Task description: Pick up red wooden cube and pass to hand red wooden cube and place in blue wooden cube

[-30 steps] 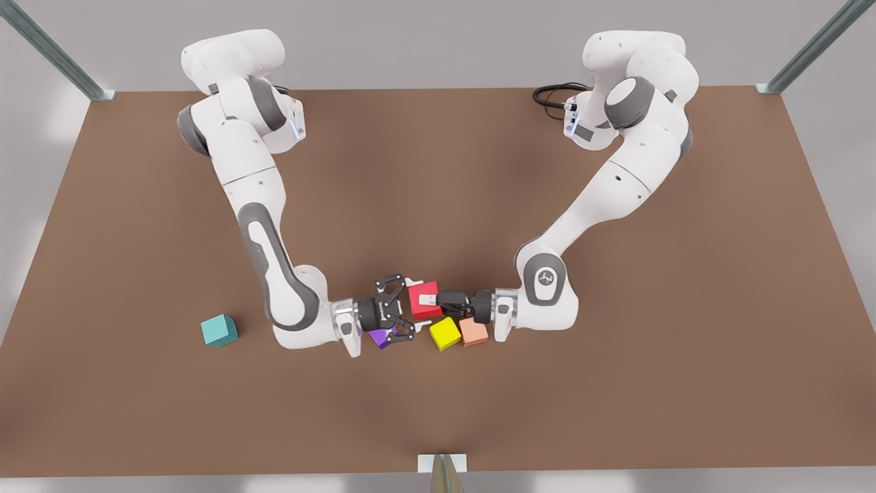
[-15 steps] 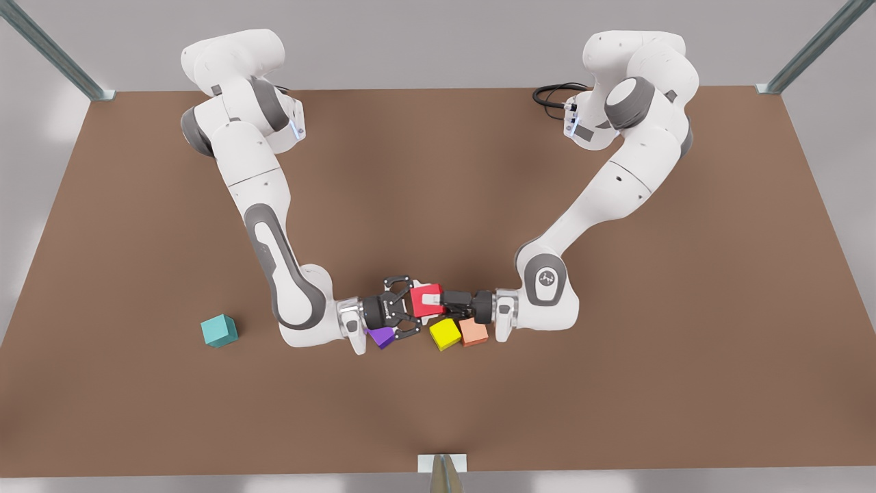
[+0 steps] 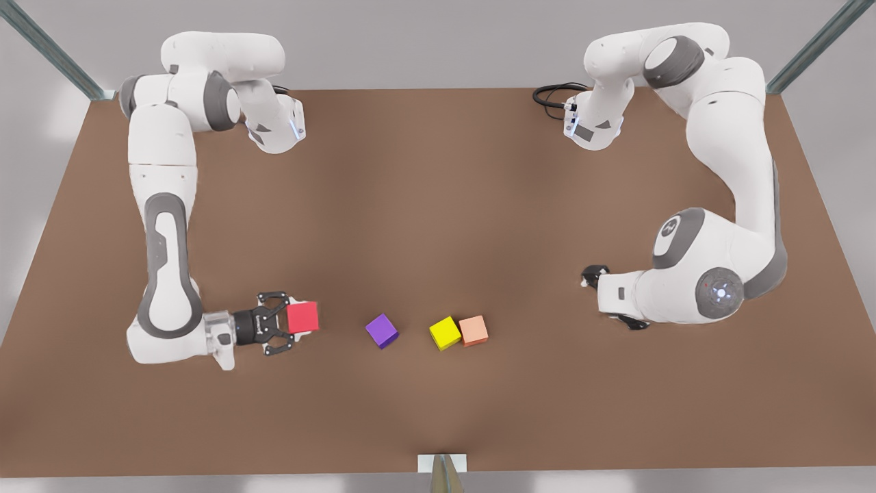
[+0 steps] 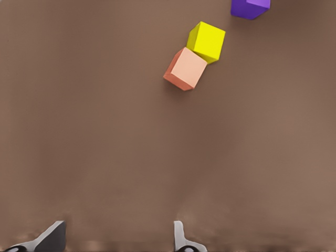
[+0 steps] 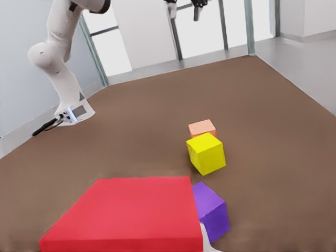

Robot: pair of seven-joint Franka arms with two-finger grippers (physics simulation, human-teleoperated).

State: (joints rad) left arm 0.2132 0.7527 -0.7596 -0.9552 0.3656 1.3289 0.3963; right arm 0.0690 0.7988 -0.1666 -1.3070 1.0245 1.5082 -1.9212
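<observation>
Four cubes lay in sight, one of each colour: red, purple, yellow and salmon-orange. Two arms worked over the brown worktop (image 3: 438,205).

The red wooden cube (image 3: 303,317) sat between the fingers of the right tool (image 3: 295,319), at the front view's left. That tool was clenched on the cube's sides, and in the right wrist view the cube (image 5: 126,218) loomed close to the camera.

The purple cube (image 3: 382,331) stood near the red one, toward the front view's right. Further that way, the yellow cube (image 3: 445,333) and the salmon-orange cube (image 3: 473,330) touched each other.

The left tool (image 4: 116,239) waited at the front view's right, well apart from all the cubes. Its fingers (image 4: 52,237) were spread wide and held nothing.
</observation>
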